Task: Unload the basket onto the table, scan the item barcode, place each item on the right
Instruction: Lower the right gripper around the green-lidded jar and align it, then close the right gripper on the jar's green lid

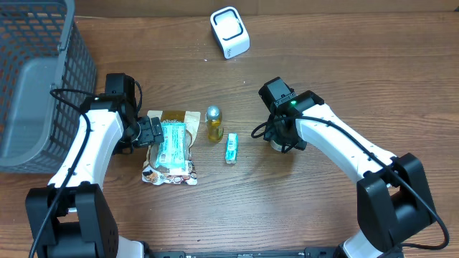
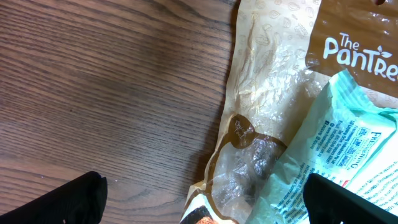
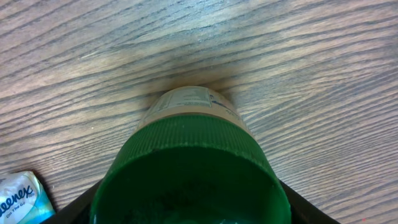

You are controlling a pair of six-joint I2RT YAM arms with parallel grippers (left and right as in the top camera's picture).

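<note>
My right gripper (image 1: 278,137) is shut on a jar with a green ribbed lid (image 3: 189,171) and a pale label (image 3: 186,101); its dark fingers (image 3: 74,208) press the lid from both sides. The jar stands on the wood, mostly hidden under the wrist in the overhead view. A white barcode scanner (image 1: 229,32) sits at the table's far middle, well away from the jar. My left gripper (image 2: 205,202) is open and low over the edge of a brown snack bag (image 2: 267,112), one finger (image 2: 68,202) above bare wood, the other by a teal wipes pack (image 2: 348,149).
A grey mesh basket (image 1: 43,79) fills the far left. Between the arms stand a small amber bottle with a silver cap (image 1: 214,123) and a small tissue pack (image 1: 232,147), which also shows in the right wrist view (image 3: 18,198). The teal pack (image 1: 172,142) lies on the snack bag (image 1: 171,172).
</note>
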